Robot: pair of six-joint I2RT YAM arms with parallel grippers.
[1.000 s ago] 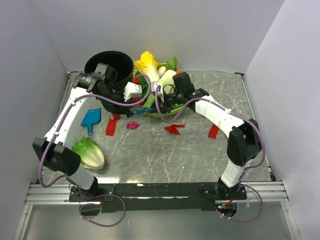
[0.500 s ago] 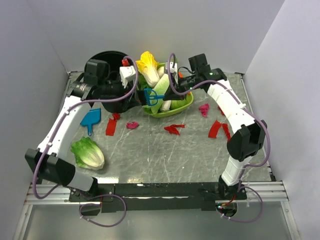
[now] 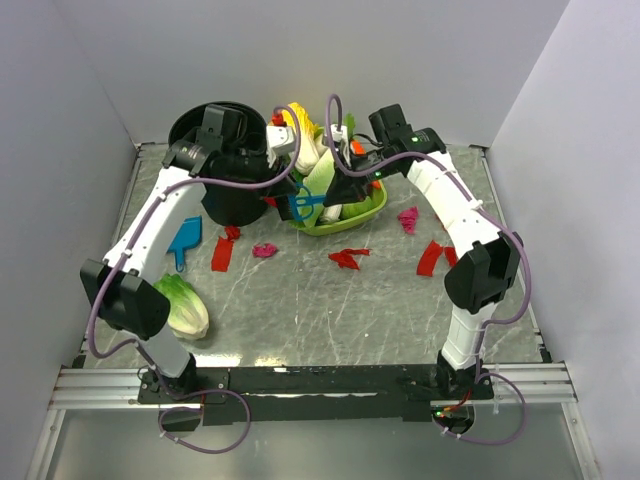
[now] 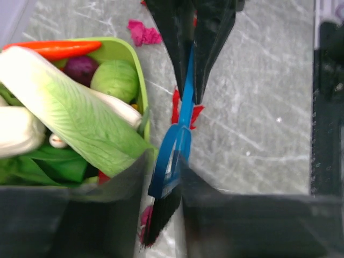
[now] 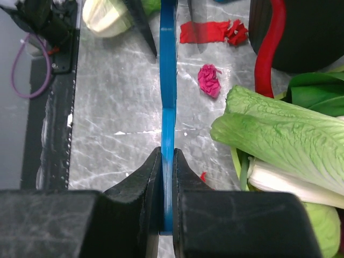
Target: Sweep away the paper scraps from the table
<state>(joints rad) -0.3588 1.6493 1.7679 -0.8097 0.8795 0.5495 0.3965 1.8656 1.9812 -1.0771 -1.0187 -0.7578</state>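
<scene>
- The right gripper (image 5: 167,157) is clamped tight on the handle of the blue brush (image 5: 168,64), which is held in the air at upper centre of the top view, beside the green bowl (image 4: 138,75).
- The left gripper (image 4: 165,161) has its jaws partway apart around the brush head. Whether they grip it I cannot tell.
- The paper scraps (image 3: 347,258) all lie on the desk (image 3: 330,320): red strips at left and right, pink wads between.
- Judging by this, no sweeping has begun. The blue dustpan (image 3: 183,240) lies unused at left.

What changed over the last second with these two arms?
Both arms drew back toward the far wall, carrying the blue brush from the bowl's near rim. The right gripper closed on its handle; the left gripper straddles its head. Paper scraps, dustpan and lettuce stayed.
</scene>
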